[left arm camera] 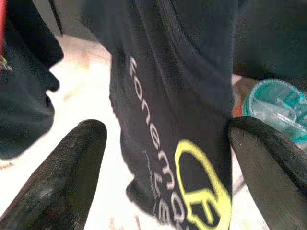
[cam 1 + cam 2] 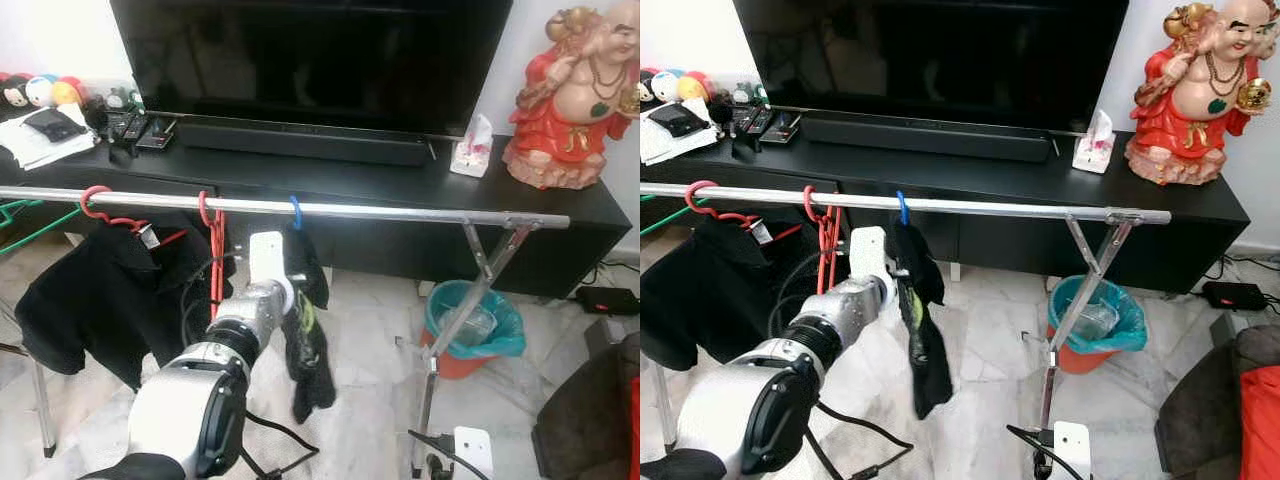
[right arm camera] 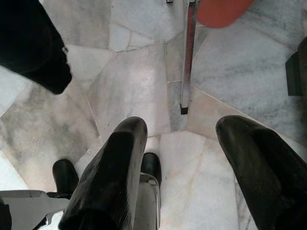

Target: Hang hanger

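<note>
A long steel rail [image 2: 400, 210] runs level across the room in front of a black desk [image 2: 400, 180] carrying a dark TV [image 2: 310, 60] and a red statue [image 2: 570, 100], with a teal bin [image 2: 475, 325] on the marble floor [image 3: 134, 81] beneath.

At least four hangers sit on the rail. Of the two red hangers [image 2: 150, 225] toward the robot's left, the leftmost carries a dark garment and the other is bare. The blue hanger [image 2: 296, 210], nearest the middle, has its hook over the rail, and from it a black garment [image 2: 310, 340] with yellow lettering falls straight down, its long axis vertical.

The left arm reaches forward and up under the rail, ending at the left pincer [image 1: 168, 172]. Its fingers [image 1: 67, 172] are spread wide, one on each side of the hanging cloth and gripping nothing, though in the wrist view the far finger may brush the garment's edge. The garment hangs between the pincer's open fingers, with the blue hook above and slightly ahead of the wrist. The left arm is plainly the nearer one.

The right pincer [image 3: 192, 158] hangs low over the floor beside the rack's leg [image 3: 187, 57], fingers apart and empty, well away from the rail.

Judging by the hook's seat on the rail, the hanging looks done; pulling the left pincer straight back without snagging the cloth seems the likely next concern.
</note>
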